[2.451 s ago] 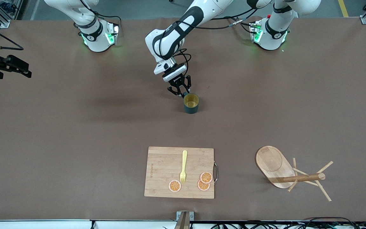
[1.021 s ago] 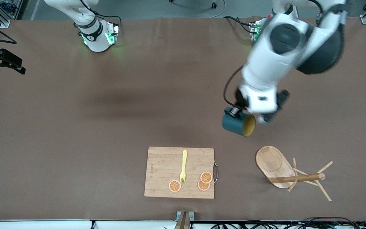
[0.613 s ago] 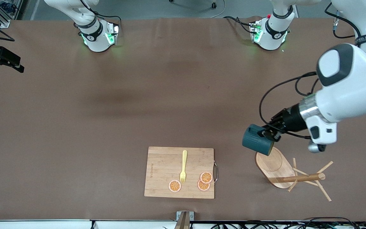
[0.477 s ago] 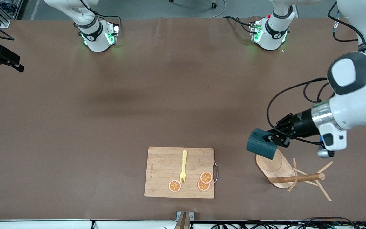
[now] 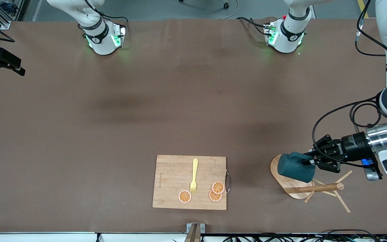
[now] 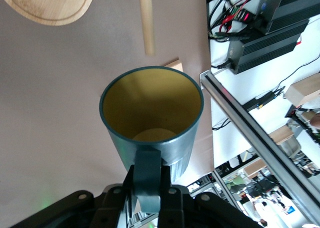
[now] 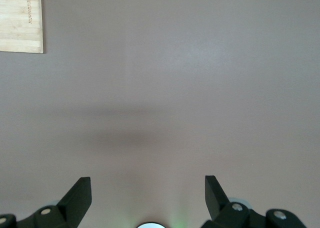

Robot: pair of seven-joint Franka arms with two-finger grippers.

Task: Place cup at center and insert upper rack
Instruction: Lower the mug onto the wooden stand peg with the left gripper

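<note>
The dark teal cup (image 5: pixel 294 168) hangs tipped on its side in my left gripper (image 5: pixel 309 162), which is shut on its loop handle. It is over the oval base (image 5: pixel 290 190) of the upper rack, a light wooden mug tree lying on its side with its post (image 5: pixel 321 188) level and its pegs splayed. In the left wrist view the cup (image 6: pixel 152 113) shows its mustard inside, my left gripper (image 6: pixel 148 188) clamps the handle, and the rack's base (image 6: pixel 50 6) and post (image 6: pixel 145 21) lie past the rim. My right gripper (image 7: pixel 147 183) is open, empty, high over bare table; it waits at the right arm's end (image 5: pixel 10 65).
A bamboo cutting board (image 5: pixel 189 182) with a yellow fork (image 5: pixel 194 176) and orange slices (image 5: pixel 215 191) lies near the front edge; its corner shows in the right wrist view (image 7: pixel 20 18). The table edge and cables are close to the rack.
My left gripper has carried the cup from the middle of the table to over the rack's base, tipping it on its side. The right gripper has barely moved.
</note>
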